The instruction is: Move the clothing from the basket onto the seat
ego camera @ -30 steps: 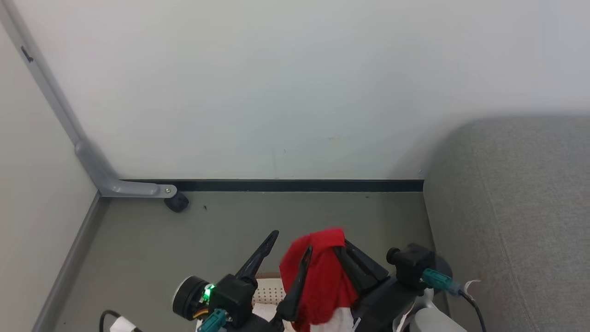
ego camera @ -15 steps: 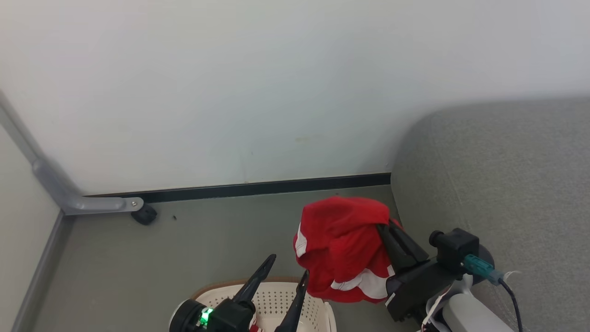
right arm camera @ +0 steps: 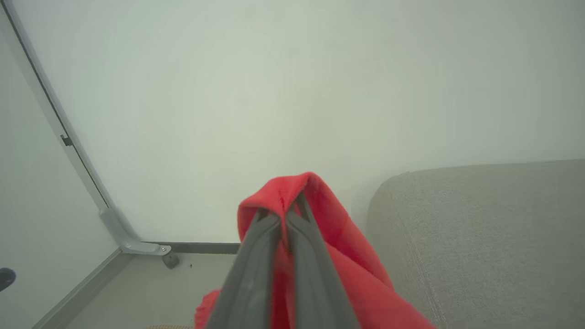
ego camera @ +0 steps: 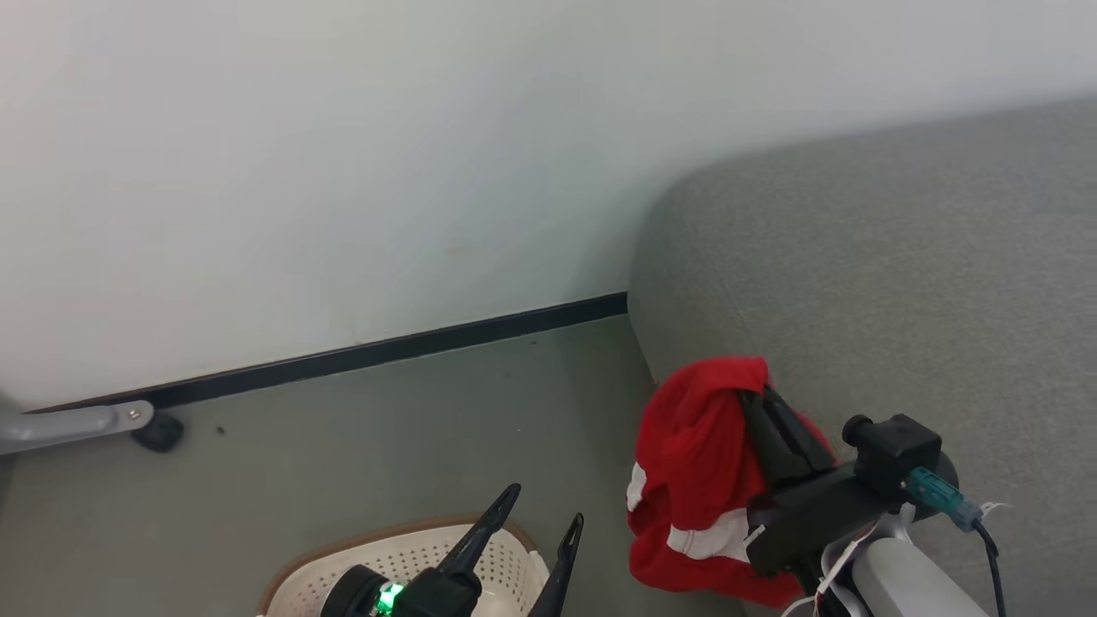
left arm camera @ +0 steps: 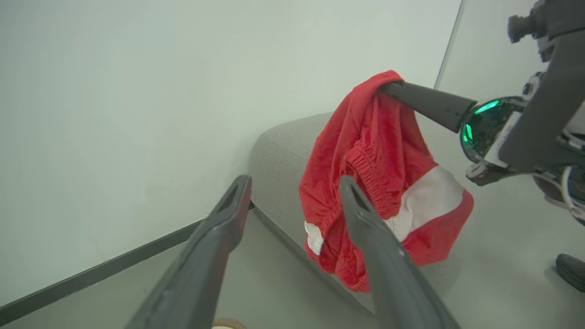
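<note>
Clothing (ego camera: pixel 694 463), red with white stripes, hangs from the right gripper (ego camera: pixel 758 398), whose 2 fingers are pinched on the fabric, at the corner of the seat (ego camera: pixel 900 257); the left gripper (ego camera: pixel 546 504) stands wide apart, empty, over the basket (ego camera: pixel 403 548).

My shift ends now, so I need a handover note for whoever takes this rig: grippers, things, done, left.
Right gripper: shut on the clothing, a red garment hanging beside the rounded corner of the seat, not on it.
Left gripper: open, empty, over the basket.
Done: garment out of the basket.
Left: carry it over the seat and release; the basket's inside is mostly hidden, so check for more.
</note>
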You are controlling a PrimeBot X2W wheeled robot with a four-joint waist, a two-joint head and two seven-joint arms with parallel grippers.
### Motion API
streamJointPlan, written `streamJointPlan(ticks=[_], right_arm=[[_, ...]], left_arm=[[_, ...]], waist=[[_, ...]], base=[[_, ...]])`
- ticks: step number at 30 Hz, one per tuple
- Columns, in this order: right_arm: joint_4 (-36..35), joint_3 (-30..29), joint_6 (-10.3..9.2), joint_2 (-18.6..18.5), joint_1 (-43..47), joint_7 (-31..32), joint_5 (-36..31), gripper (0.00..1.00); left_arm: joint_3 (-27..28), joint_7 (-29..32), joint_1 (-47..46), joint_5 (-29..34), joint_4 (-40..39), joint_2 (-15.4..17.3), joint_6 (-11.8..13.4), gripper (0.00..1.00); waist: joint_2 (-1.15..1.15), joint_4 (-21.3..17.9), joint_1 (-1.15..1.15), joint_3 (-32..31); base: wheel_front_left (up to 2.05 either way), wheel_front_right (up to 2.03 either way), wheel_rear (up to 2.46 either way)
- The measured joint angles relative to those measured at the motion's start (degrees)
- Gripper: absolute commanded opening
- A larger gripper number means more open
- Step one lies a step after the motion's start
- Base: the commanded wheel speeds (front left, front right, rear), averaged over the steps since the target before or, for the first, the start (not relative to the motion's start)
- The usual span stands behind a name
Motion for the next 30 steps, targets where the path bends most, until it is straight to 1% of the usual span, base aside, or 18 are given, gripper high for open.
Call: streamJointPlan(ticks=[6,8,9,12,17,20,25,30], right_arm=[[-2.4,-1.9,-0.99,-0.6,1.6,0.0,0.0,0.00],[-3.0,-2.4,-1.05,-0.7,1.9,0.0,0.0,0.00],[-3.4,-2.8,-1.42,-0.7,1.9,0.0,0.0,0.00],[-4.6,-3.7,-1.52,-0.9,2.4,0.0,0.0,0.00],[-5.9,-5.7,-2.45,-1.2,3.3,0.0,0.0,0.00],[-6.4,-7.1,-2.50,-1.4,3.3,0.0,0.0,0.00],[-7.1,-10.5,-3.02,-2.7,3.2,0.0,0.4,0.00],[-7.5,-14.5,-3.38,-3.9,1.1,0.0,0.8,0.00]], left_arm=[[0.0,0.6,0.2,0.2,-0.4,0.5,0.1,1.00],[0.0,1.0,0.1,0.4,-0.7,0.7,0.2,1.00],[0.0,1.1,0.1,0.4,-0.8,0.8,0.3,1.00],[0.0,1.6,0.0,0.5,-1.1,1.0,0.5,1.00],[0.0,2.4,-0.6,1.1,-1.5,1.5,0.5,1.00],[0.0,2.9,-1.3,2.1,-1.7,1.7,0.5,1.00],[-0.4,3.9,-2.7,2.4,-2.1,1.6,0.5,1.00],[-0.8,5.2,-3.9,2.7,-2.6,1.6,0.5,1.00]], waist=[[0.00,-4.3,0.00,1.2],[0.00,-5.8,0.00,1.7],[0.00,-6.5,0.00,1.9],[0.00,-8.7,0.00,2.7],[0.00,-12.1,0.00,4.2],[0.00,-13.9,0.00,5.2],[0.00,-15.8,0.01,7.4],[0.00,-16.6,0.00,9.8]], base=[[0.00,0.00,0.00],[0.00,0.00,0.00],[0.00,0.00,0.00],[0.00,0.00,0.00],[0.00,0.00,0.00],[0.00,0.00,0.00],[0.00,0.00,0.00],[0.00,0.00,0.00]])
